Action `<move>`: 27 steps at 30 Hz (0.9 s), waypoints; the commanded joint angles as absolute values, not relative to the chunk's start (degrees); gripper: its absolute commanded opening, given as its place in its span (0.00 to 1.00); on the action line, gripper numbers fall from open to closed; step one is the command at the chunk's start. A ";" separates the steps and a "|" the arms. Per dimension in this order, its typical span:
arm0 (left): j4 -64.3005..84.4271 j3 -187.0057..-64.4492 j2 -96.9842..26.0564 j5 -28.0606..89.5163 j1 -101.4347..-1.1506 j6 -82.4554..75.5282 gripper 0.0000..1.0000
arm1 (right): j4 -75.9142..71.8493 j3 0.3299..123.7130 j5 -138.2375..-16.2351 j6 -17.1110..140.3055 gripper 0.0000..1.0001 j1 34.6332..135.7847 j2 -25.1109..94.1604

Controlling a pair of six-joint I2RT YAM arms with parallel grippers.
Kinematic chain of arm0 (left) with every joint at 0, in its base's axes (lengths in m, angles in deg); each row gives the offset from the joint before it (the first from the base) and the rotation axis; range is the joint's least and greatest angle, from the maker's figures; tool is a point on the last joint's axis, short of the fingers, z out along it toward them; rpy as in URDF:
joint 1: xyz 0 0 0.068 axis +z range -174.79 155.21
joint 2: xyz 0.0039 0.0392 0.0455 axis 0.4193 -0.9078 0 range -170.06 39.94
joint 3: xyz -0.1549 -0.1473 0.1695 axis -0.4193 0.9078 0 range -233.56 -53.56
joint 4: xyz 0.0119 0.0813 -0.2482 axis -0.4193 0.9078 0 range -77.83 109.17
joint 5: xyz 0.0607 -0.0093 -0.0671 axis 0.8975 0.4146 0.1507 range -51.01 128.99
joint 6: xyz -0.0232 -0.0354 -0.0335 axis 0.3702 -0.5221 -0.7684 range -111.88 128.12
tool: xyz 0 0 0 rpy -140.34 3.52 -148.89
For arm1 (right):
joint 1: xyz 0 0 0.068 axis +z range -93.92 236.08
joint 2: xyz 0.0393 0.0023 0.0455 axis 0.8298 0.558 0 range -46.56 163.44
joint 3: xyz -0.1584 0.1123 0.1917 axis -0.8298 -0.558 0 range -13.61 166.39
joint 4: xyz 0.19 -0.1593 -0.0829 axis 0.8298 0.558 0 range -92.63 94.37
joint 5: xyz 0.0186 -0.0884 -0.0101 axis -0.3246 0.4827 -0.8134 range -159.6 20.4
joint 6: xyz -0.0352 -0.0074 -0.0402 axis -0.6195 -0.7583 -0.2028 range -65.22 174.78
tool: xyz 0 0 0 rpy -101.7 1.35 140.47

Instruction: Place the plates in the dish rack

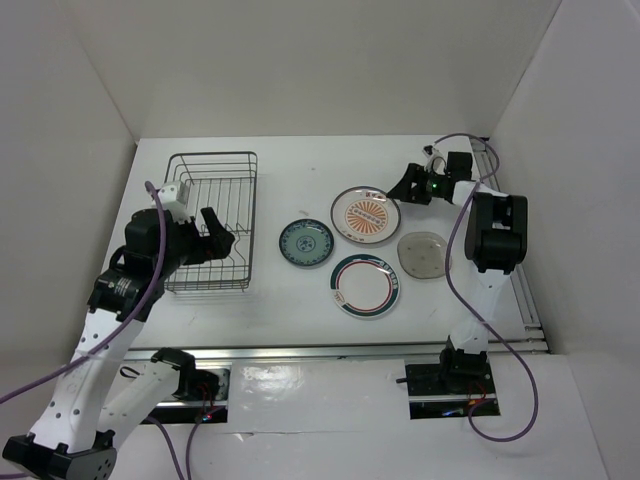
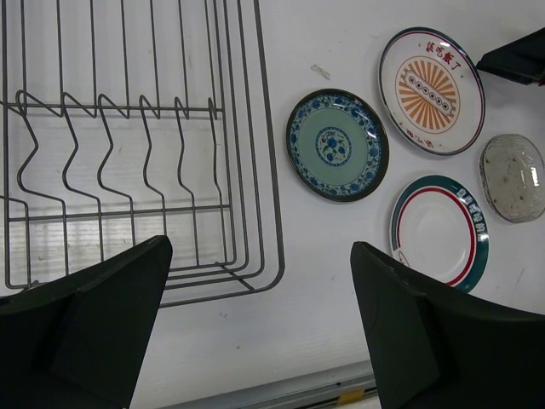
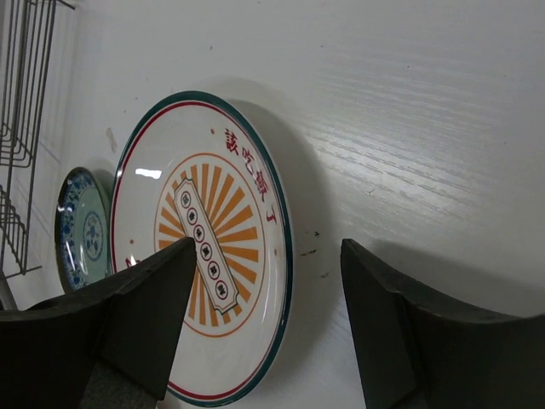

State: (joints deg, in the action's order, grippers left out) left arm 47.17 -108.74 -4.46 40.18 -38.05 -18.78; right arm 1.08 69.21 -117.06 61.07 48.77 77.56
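While spread, R fingers [image 3: 136,328] straddle sunburst plate [image 3: 223,183] — far-right rim.

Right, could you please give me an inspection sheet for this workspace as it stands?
Surface: white table, flat.
Job's things: dish rack empty; teal plate, sunburst plate, green-and-red-rimmed plate and glass plate lie flat right of it, apart.
Clutter: one tiny fleck beside the teal plate.
Grippers: left gripper open above the rack's near-right corner; right gripper open, jaws either side of the sunburst plate's far rim.
Cables: purple left cable and right cable trail from the arms.
Surroundings: white walls on three sides; metal rail at the near edge.
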 commanded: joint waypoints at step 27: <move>44.42 -109.28 -3.21 40.31 -37.80 -17.37 1.00 | 3.62 69.44 -120.92 57.42 0.44 49.67 84.05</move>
